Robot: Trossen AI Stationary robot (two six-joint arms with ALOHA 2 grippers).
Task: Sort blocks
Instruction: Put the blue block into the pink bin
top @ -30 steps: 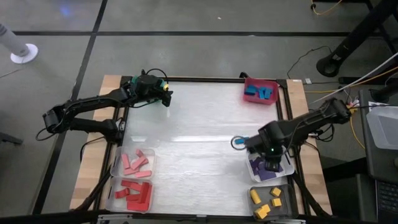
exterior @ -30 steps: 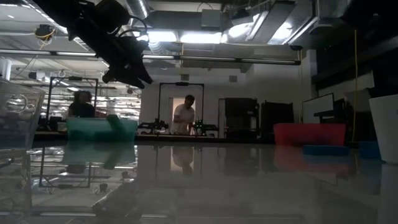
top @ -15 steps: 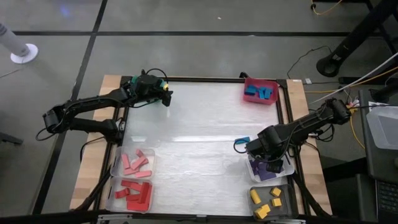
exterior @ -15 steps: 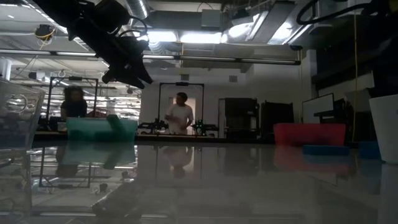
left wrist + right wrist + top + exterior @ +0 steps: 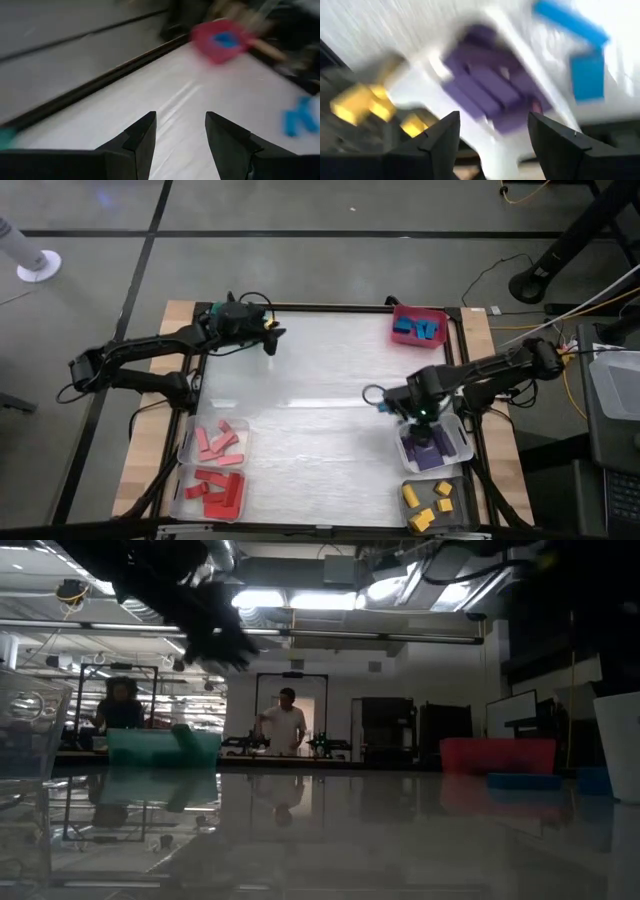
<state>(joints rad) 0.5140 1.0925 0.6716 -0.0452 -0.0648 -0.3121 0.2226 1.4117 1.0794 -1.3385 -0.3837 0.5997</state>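
Desk (image 5: pixel 310 390): big white work surface, mostly bare in the middle, bins round the edges. Far-right corner has a red bin (image 5: pixel 418 326) w/ blue blocks (image 5: pixel 416 329) inside. Near-left: two clear bins, one w/ pink blocks (image 5: pixel 217 440), the one below it w/ red blocks (image 5: pixel 214 489). Near-right: clear bin w/ purple blocks (image 5: pixel 428 448), then a grey bin w/ yellow blocks (image 5: pixel 428 505).

Left arm is moving at the far-left corner; left hand (image 5: pixel 177 132) is open, nothing between its fingers, pointing across the desk toward the red bin.

Right hand (image 5: pixel 408 406) hovers at the right side, over the inner edge of the purple bin. In its wrist view the fingers stand apart w/ nothing held.

Loose blue pieces (image 5: pixel 585 55) lie on the desk just beside the purple bin, by the right hand; high view shows them as a blue bit touching the hand's left side. One looks like a long bar, one a shorter chunk; can't tell the bar's axis exactly in the blur.

Judgement: sorting nearly done, only these blue ones left out. Right arm is far nearer; left is well apart. Their home, the red bin, lies straight up the right edge from the hand.
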